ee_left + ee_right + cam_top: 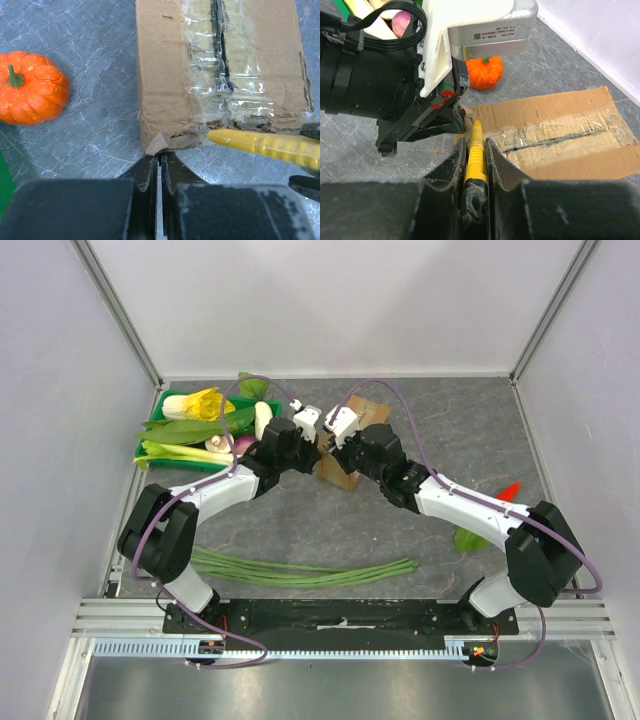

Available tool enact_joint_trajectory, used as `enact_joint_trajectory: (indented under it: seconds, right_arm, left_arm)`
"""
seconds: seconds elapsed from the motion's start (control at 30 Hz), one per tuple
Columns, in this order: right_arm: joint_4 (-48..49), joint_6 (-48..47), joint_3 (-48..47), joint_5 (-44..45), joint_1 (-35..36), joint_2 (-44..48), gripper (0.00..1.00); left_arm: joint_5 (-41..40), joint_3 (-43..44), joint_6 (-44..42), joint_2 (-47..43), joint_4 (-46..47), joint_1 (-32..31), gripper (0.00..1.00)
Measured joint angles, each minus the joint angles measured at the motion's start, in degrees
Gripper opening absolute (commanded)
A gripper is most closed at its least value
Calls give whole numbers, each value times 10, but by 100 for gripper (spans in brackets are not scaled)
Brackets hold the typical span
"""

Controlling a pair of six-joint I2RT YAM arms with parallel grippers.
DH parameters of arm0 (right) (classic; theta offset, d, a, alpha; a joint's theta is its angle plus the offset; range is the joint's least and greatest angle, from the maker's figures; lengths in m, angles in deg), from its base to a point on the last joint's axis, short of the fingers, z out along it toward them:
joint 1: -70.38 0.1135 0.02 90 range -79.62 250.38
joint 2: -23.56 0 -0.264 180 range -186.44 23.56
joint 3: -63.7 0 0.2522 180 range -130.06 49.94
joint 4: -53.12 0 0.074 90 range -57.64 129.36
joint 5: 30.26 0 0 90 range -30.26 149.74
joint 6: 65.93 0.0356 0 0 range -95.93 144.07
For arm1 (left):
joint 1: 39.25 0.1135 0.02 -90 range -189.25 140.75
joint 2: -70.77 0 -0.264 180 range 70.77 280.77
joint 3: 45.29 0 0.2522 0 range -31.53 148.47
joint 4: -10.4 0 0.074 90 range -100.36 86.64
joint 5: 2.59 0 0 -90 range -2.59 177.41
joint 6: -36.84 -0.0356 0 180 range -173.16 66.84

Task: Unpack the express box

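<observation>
Run the slim yellow plastic tool (260, 145), pinched by the right gripper (476, 150), shallow along the taped seam (222, 75) of the brown cardboard express box (165, 75) — left gripper (160, 167), pressed together, steadying its near edge.

brown express box (170, 75), flaps closed, tape torn

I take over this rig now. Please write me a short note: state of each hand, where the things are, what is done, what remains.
Left hand: shut, at the torn near corner of the express box; I cannot tell if it pinches cardboard.
Right hand: shut on a yellow tool, its tip at the end of the taped seam.
Done: tool in hand and set at the seam.
Left: cut the tape, open the flaps, empty the box. The flaps are closed.
</observation>
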Motion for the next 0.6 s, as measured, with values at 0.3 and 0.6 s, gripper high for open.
enact_joint_trajectory:
  seconds: [0.3,0.6]
  right_arm:
    - [7,0,59,7,0,54,0]
    - [-25,14,101,14,0,122,0]
  left_arm:
    - [-33,0,6,0,-1,-9,2]
    - [-58,1,24,0,-2,-11,2]
